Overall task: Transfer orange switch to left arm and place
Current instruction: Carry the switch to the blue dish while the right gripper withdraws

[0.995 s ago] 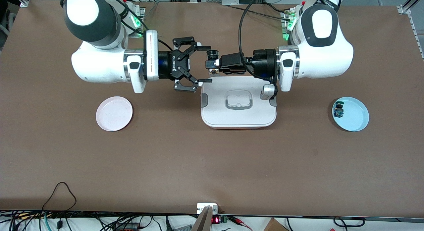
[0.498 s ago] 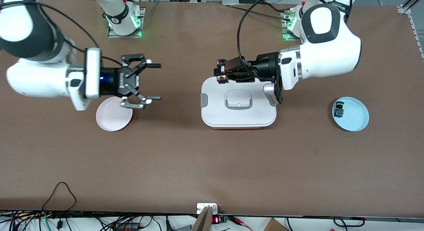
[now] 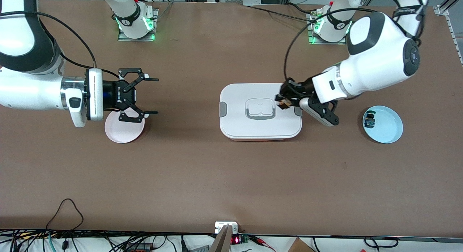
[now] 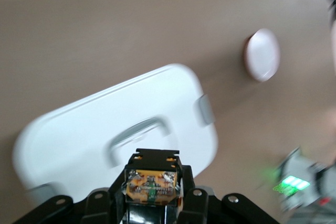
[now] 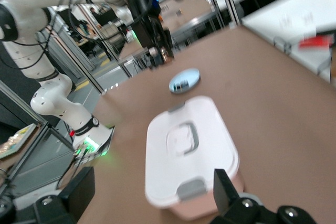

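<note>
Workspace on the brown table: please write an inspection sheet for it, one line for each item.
Surface: brown table, bare in the part nearest the front camera.
Job's things: orange switch in the left gripper, over the white box; the box stands mid-table, lid on.
Clutter: pink plate toward the right arm's end; blue plate toward the left arm's end, holding a small blue and green switch.
Grippers: left gripper shut on the orange switch; right gripper open, nothing in it, over the pink plate's edge.
Cables: black cable looped on the table edge nearest the camera; a cable runs along each arm.
Surroundings: metal frames past the table edges.
</note>
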`<action>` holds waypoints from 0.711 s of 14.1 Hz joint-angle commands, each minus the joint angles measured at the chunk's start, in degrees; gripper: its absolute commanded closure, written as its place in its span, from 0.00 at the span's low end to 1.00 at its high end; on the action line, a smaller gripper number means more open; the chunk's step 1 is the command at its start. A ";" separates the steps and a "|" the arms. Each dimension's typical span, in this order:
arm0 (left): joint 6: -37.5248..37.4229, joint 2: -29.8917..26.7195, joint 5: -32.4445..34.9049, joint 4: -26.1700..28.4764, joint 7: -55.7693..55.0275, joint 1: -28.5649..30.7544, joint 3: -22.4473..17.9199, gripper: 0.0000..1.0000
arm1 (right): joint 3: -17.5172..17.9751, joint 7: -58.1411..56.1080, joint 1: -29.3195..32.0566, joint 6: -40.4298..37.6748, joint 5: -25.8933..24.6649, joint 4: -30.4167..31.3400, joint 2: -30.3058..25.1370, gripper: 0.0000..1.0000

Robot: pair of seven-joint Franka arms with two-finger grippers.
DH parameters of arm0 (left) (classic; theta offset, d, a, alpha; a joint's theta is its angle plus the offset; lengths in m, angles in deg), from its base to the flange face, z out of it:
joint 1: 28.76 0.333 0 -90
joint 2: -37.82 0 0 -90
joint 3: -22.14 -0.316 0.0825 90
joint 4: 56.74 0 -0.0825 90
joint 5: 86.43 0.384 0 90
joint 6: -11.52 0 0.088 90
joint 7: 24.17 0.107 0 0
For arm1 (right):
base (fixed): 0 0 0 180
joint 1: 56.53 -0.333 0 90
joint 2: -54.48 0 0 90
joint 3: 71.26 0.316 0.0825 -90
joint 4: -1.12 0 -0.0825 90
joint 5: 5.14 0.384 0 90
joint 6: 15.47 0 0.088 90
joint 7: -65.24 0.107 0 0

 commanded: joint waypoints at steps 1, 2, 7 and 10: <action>-5.92 0.14 10.76 -0.23 12.70 4.66 0.30 0.82 | -0.11 15.91 -0.17 0.26 -8.35 1.62 -2.07 0.00; -7.77 0.93 15.76 -0.05 18.40 6.24 0.30 0.82 | -0.11 21.63 -0.26 0.61 -12.91 1.53 -2.07 0.00; -11.04 7.07 37.11 1.52 41.53 15.21 0.30 0.82 | -0.11 50.46 -0.53 0.72 -34.29 1.18 -3.39 0.00; -9.20 13.65 47.34 1.97 50.24 22.58 0.39 0.82 | -0.11 70.40 -0.61 -1.57 -46.39 1.01 -3.83 0.00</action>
